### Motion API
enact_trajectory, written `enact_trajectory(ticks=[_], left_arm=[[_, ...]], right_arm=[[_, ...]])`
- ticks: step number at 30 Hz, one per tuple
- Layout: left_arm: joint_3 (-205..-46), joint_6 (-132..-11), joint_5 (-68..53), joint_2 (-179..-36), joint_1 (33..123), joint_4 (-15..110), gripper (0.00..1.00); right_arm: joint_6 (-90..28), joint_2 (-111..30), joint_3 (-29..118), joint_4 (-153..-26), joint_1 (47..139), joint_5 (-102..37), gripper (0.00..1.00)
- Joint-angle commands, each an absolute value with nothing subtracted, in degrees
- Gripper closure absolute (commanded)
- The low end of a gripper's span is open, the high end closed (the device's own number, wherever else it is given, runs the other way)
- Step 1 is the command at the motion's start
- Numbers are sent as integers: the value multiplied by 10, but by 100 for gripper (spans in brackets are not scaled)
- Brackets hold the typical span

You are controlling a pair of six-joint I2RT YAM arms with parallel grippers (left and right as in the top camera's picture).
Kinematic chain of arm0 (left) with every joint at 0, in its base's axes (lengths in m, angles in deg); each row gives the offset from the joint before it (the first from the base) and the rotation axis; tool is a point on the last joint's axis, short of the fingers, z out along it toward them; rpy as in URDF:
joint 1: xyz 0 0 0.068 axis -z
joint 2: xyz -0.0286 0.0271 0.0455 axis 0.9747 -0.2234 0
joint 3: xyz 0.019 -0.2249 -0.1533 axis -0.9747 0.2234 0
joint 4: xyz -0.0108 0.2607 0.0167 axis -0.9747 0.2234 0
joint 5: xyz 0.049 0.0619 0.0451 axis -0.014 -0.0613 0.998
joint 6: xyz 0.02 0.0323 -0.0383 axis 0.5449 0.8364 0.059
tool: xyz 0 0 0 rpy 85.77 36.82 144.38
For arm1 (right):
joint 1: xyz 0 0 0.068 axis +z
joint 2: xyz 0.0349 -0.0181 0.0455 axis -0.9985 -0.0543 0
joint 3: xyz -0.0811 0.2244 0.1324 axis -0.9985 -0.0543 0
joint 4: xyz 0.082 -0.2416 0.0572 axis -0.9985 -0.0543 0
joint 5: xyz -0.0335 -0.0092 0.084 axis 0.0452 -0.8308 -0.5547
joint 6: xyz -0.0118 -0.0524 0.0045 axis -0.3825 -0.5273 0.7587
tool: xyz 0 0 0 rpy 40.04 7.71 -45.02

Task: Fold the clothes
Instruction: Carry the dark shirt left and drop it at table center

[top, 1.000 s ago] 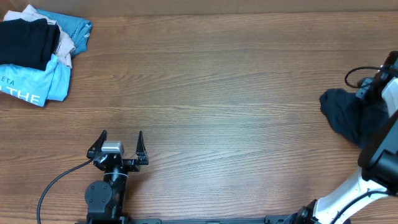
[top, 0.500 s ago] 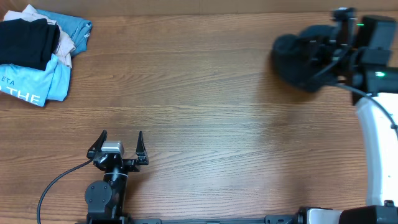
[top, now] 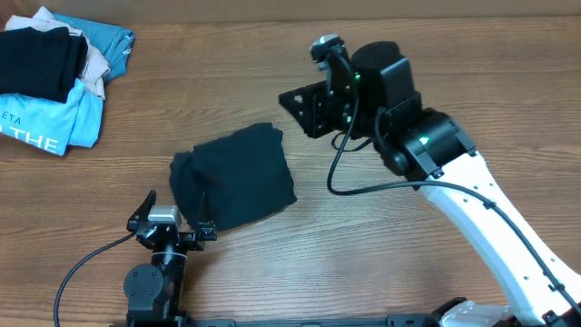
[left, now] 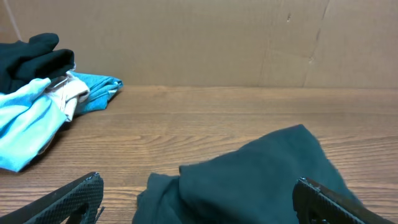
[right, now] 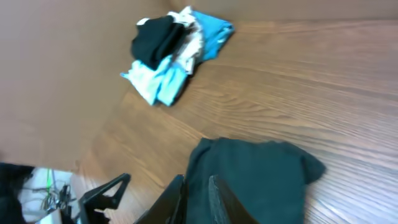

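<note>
- Overhead: the right gripper (top: 304,107) hangs above the table (top: 272,263) past its middle, toward the far edge, holding nothing. Its jaw spread cannot be told from here.
- The clothes (top: 234,177) lie in a rumpled dark slab left of the table's middle, toward the near edge and clear of the right gripper.
- The left gripper (top: 176,207) rests by the near edge with its fingers spread wide and nothing between them. One finger sits at the clothes' near edge.
- A pile (top: 54,73) of other garments sits at the far left corner.
- Earlier the right gripper held the clothes bunched up over the far right of the table. Now they are down flat and the arm has swung left. The left gripper has not moved.
- Left wrist: both fingers (left: 74,196) stand far apart, and the clothes (left: 249,180) lie just ahead of them.
- Right wrist, blurred: the right gripper (right: 198,186) shows a narrow gap between its fingers and grips nothing. The clothes (right: 261,180) lie below it.
</note>
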State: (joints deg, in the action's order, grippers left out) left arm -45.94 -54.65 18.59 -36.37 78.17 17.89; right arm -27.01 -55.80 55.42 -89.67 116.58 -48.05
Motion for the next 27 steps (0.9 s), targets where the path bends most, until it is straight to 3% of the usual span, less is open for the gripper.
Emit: enact_trajectory(ticks=[1,2,4,8,14,24,27], left_arm=[[-457,-540,182,-360,778,179,0],[-457,-540,182,-360,778,179,0],[-457,-540,182,-360,778,179,0],[-457,-540,182,-360,778,179,0],[-457,-540,182,-360,778,179,0],[-457,-540,182,-360,778,179,0],[-458,-651,66,-362,779,168,0]], right_arm=[[-265,-548,569,-933,1134,-461,57],[-265,-548,569,-959,1130,-443,42],[-265,-548,568,-1012,1130,-425,0],[-272,-549,561,-1094,1130,-418,0],[-232,-588,502,-1080,1131,-419,0],[-149,-638,375,-930,1131,-415,0],[-149,-639,374,-912,1131,-385,0]])
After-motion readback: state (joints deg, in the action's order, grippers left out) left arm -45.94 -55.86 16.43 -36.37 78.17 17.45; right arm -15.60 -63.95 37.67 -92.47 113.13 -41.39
